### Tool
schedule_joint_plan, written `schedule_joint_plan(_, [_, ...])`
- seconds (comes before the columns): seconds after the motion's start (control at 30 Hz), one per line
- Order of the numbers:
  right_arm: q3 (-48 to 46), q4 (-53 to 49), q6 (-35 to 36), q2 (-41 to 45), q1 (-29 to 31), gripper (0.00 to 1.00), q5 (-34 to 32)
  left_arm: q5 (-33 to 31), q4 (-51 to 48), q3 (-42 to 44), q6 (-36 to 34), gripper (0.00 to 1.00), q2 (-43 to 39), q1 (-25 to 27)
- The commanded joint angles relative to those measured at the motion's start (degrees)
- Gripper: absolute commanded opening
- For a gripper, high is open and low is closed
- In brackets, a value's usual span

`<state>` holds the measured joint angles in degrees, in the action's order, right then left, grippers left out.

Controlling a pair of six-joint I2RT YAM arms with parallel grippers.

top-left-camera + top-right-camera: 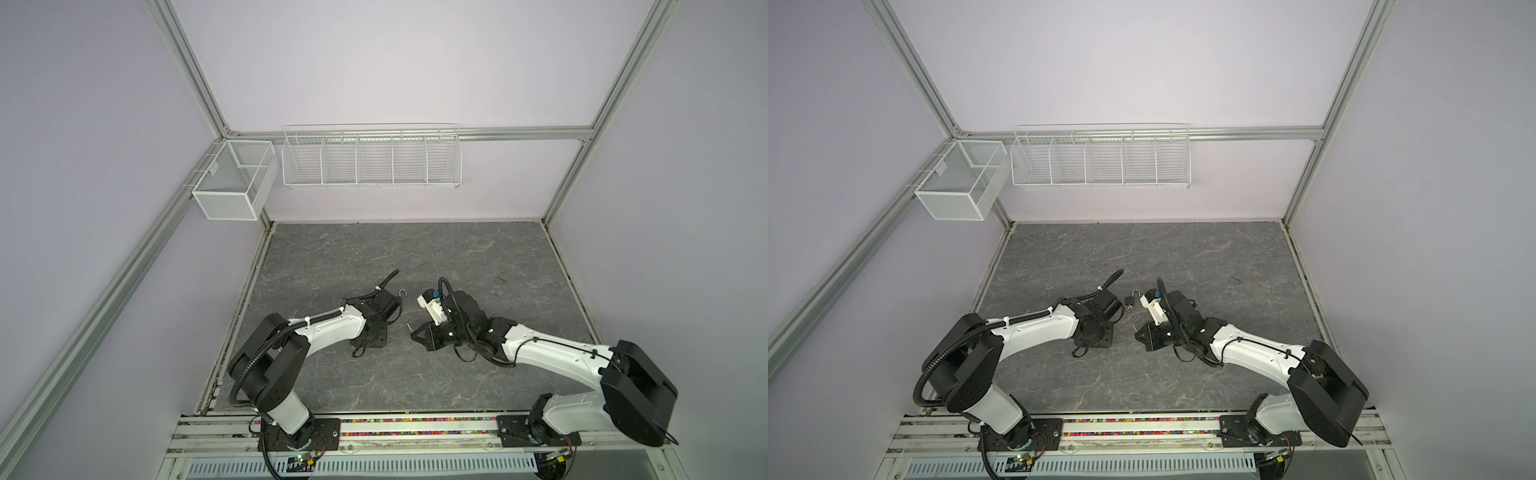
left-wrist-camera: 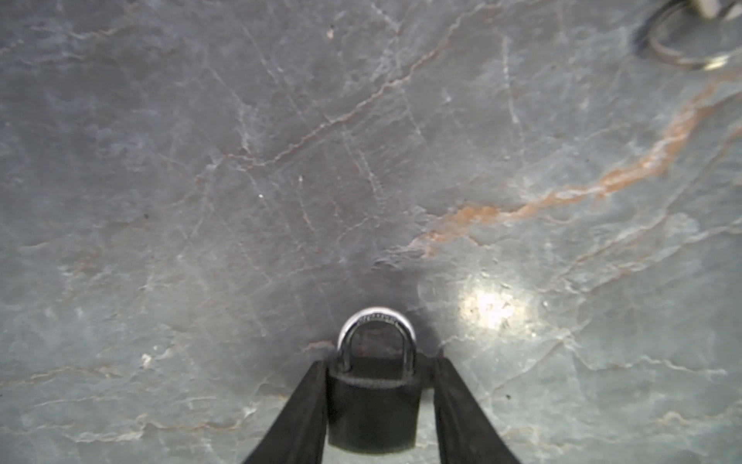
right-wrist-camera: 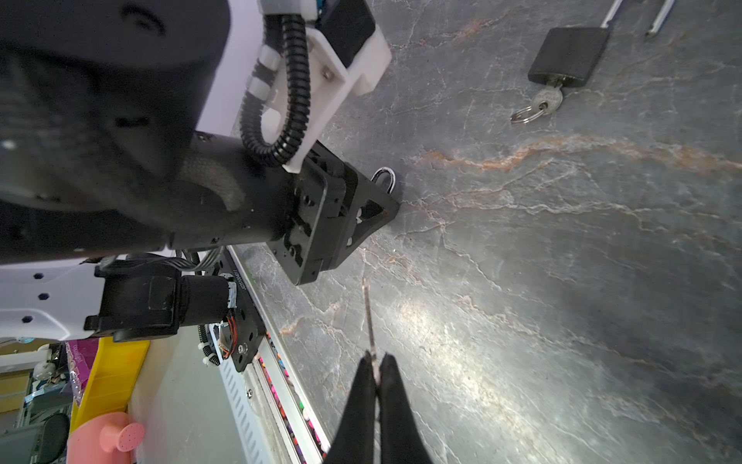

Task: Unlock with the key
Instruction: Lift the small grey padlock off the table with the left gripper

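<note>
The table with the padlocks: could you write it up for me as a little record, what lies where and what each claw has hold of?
Table: grey stone pattern
Left gripper: straddles a black padlock with its shackle closed; firm grip not certain
Right gripper: shut on a thin key, tip toward the left gripper
Second padlock: flat on the table, apart from both grippers, shackle open
Second key: in that padlock's keyhole, ring attached

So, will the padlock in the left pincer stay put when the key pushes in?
Likely rigid and heavy for its size: solid padlock, steel shackle. Its smooth sides sit between narrow fingers, so it may pivot under the key.
</note>
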<state>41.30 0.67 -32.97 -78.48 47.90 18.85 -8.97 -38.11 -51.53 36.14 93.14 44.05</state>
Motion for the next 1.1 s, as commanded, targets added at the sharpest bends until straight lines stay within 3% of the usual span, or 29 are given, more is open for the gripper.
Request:
schedule_joint_plan(0.0, [1.06,0.16,0.19,-1.36,0.42,0.06,-0.33,0.11,-2.97,1.78,-0.15,0.42,-0.01,0.24])
schedule_joint_plan(0.6, [0.8,0.1,0.1,-0.91,0.36,0.06,-0.22,-1.83,-3.38,1.78,0.36,0.34,1.0,0.24])
schedule_joint_plan(0.87, [1.11,0.28,-0.46,-0.89,0.41,0.06,0.31,0.08,-2.02,1.7,0.8,0.15,0.14,0.24])
schedule_joint_plan(0.93, [1.15,0.14,-1.08,-0.74,0.35,0.06,0.31,0.07,-2.01,1.26,1.39,0.02,-0.36,0.24])
schedule_joint_plan(1.07, [1.57,-0.88,-3.22,0.01,0.4,0.06,0.32,-1.25,-3.45,-0.26,3.28,0.0,-1.64,0.24])
